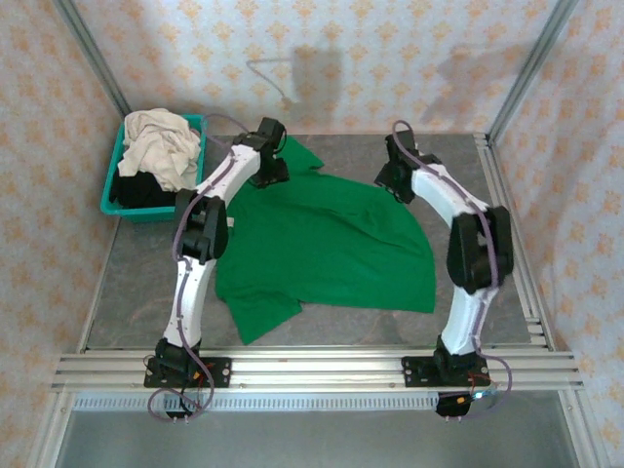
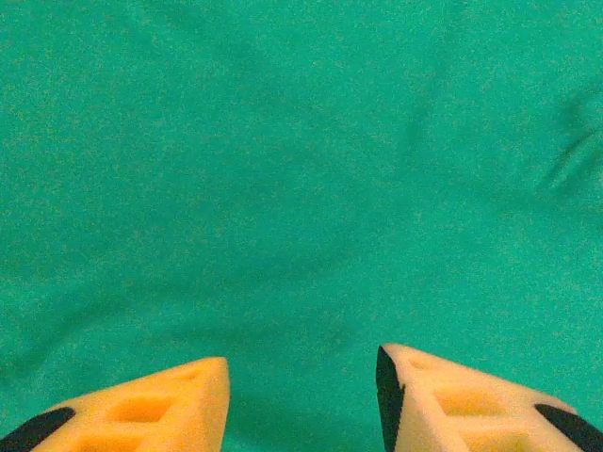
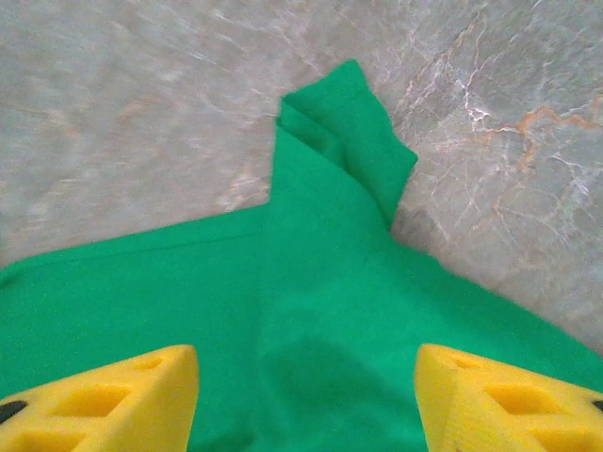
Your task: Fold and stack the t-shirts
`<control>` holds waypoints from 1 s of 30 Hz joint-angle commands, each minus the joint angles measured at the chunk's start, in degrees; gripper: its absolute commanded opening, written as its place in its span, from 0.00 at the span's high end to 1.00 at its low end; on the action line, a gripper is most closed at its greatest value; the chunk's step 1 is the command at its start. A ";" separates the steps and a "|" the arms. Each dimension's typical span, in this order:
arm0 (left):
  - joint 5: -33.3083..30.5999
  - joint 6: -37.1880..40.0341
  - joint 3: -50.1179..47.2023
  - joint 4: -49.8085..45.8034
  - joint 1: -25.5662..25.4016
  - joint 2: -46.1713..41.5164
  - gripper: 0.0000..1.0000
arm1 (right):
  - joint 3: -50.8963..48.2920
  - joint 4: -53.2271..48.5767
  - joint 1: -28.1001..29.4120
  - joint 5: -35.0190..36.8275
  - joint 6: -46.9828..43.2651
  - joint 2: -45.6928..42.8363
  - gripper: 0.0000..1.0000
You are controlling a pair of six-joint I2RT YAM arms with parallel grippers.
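Closest thing up front is the left gripper. Its yellow fingers are spread with a clear gap between them and nothing pinched. It's hanging right over the green shirt, which looks smooth there apart from a few soft creases off to the right.

The right gripper is spread even wider, and there's no cloth between the fingers there either. It sits over the shirt's edge. Just past the fingers, a narrow flap of the same green cloth pokes out onto the bare marbled desk, with a fold line running down its left side.

From above, the green shirt lies mostly flat in the middle of the desk, between the two arms. The left gripper is over the shirt's far-left part and the right gripper is at its far-right edge. One sleeve sticks out toward the near-left corner, and the near edge of the shirt runs fairly straight.

Back in the far-left corner of the desk there's a teal basket, just beside the left arm and well apart from the right one. A crumpled cream shirt is heaped on top in it, spilling over the rim, with a black shirt tucked underneath.
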 commanded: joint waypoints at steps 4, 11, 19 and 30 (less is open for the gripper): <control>3.52 0.18 17.87 -5.43 0.84 13.97 0.54 | 14.04 -11.33 -0.97 4.90 -6.00 13.82 0.39; 4.76 -4.96 18.04 -3.78 3.88 17.92 0.58 | 14.54 -12.17 -3.14 5.82 -6.67 14.42 0.75; 3.08 -5.86 11.33 -3.11 7.20 14.78 0.65 | 9.87 -11.14 -6.38 8.21 -8.70 6.01 0.95; 0.66 -7.47 10.35 -3.32 8.16 11.67 0.63 | 12.12 -15.97 -7.94 12.39 -6.68 10.43 0.74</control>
